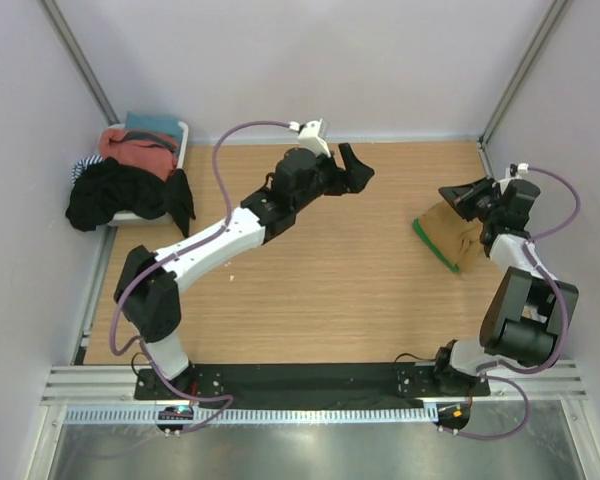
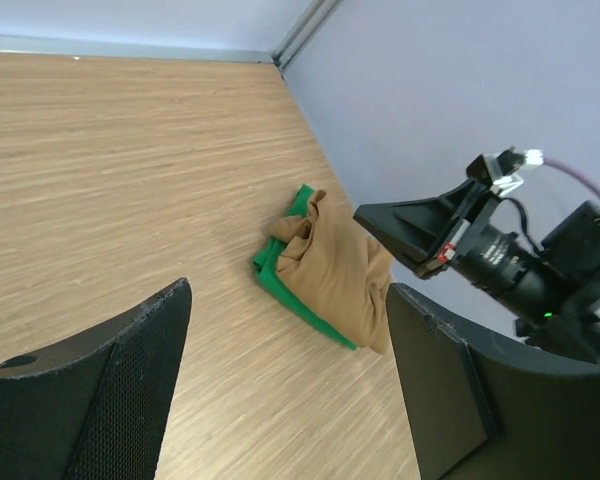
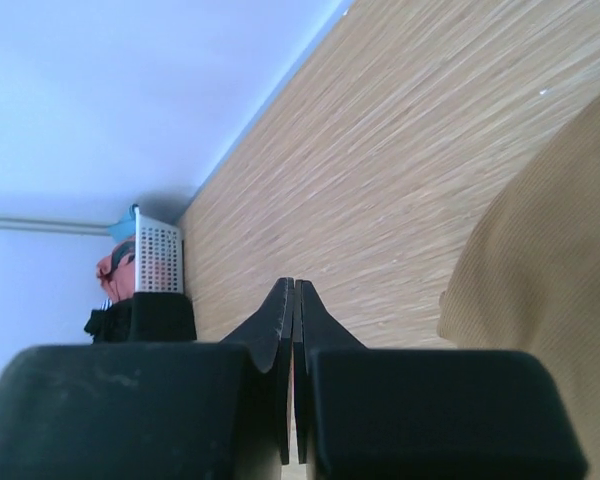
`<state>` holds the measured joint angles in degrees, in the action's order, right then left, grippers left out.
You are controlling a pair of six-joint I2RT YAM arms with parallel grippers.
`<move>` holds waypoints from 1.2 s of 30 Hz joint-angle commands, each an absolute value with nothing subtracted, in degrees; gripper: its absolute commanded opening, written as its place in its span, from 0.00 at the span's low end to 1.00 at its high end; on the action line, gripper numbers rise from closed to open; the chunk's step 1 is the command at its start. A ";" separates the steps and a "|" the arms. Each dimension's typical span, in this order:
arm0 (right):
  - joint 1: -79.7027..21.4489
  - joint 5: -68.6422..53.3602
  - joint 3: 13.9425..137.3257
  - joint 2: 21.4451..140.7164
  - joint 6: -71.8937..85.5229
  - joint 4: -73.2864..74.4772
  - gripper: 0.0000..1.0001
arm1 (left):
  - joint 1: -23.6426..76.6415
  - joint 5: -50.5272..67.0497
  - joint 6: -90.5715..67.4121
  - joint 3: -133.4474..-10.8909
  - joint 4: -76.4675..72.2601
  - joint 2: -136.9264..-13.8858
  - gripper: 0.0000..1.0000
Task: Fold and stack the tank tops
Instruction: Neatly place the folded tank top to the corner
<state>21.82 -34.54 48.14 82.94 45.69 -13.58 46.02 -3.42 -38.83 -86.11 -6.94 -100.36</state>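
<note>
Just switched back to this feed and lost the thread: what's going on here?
The tan top lies on the green top at the right side of the table. The right gripper is shut and empty, just beside that stack. The left gripper is open and holds nothing, out over the middle of the table. More clothes are piled in the basket at the far left corner.
</note>
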 commanded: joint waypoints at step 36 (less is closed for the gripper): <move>13.29 -16.10 40.08 71.65 36.57 -12.85 0.74 | 43.24 -19.86 -33.39 -48.27 6.15 -59.17 1.00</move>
